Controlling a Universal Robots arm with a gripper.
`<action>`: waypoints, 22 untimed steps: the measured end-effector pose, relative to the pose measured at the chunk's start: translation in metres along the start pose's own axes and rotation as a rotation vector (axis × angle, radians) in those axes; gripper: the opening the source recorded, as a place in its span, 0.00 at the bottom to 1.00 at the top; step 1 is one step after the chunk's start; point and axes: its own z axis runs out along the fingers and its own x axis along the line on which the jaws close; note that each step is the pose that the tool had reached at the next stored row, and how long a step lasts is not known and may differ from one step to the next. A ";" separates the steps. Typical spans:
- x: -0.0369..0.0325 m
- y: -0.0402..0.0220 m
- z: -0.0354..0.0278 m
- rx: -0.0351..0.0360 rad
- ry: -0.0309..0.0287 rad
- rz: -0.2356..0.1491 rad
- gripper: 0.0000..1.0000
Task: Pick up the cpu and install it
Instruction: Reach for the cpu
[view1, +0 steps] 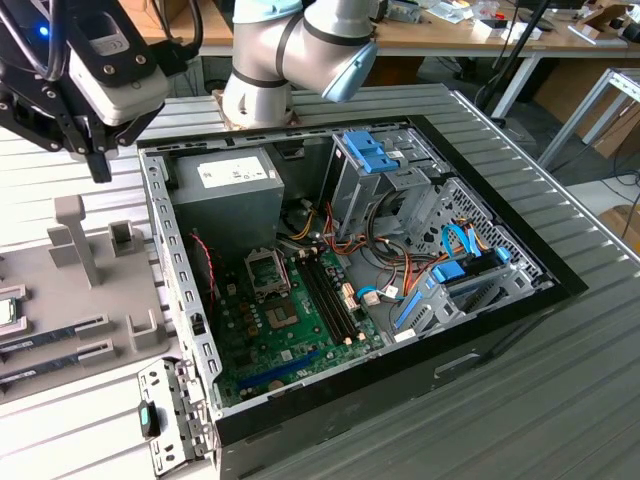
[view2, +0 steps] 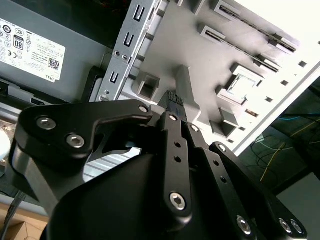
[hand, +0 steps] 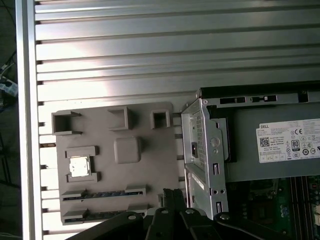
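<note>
The cpu (hand: 80, 166), a small square chip with a silvery lid, lies in a raised holder on the grey parts tray (hand: 150, 165). It also shows in the second wrist view (view2: 245, 85) and at the exterior view's far left edge (view1: 6, 311). My gripper (view1: 100, 168) hangs above the tray beside the corner of the open computer case (view1: 300, 400), well apart from the cpu. Its black fingers (view2: 175, 100) are shut with nothing between them, and they show in the first wrist view too (hand: 170, 192). The motherboard's socket (view1: 268, 270) sits inside the case.
Two memory sticks (hand: 102, 194) lie in slots on the tray near the cpu. Upright grey posts (view1: 75, 240) rise from the tray. The case wall (hand: 200, 150), the power supply (view1: 225, 190), blue drive brackets (view1: 370, 155) and loose cables (view1: 390, 270) crowd the case.
</note>
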 end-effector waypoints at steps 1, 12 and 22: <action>0.0002 0.0000 0.0000 0.0000 0.0000 0.000 0.11; 0.0035 -0.0003 0.0003 0.0000 0.0000 0.000 0.11; 0.0067 -0.0005 0.0004 0.0000 0.0000 0.000 0.11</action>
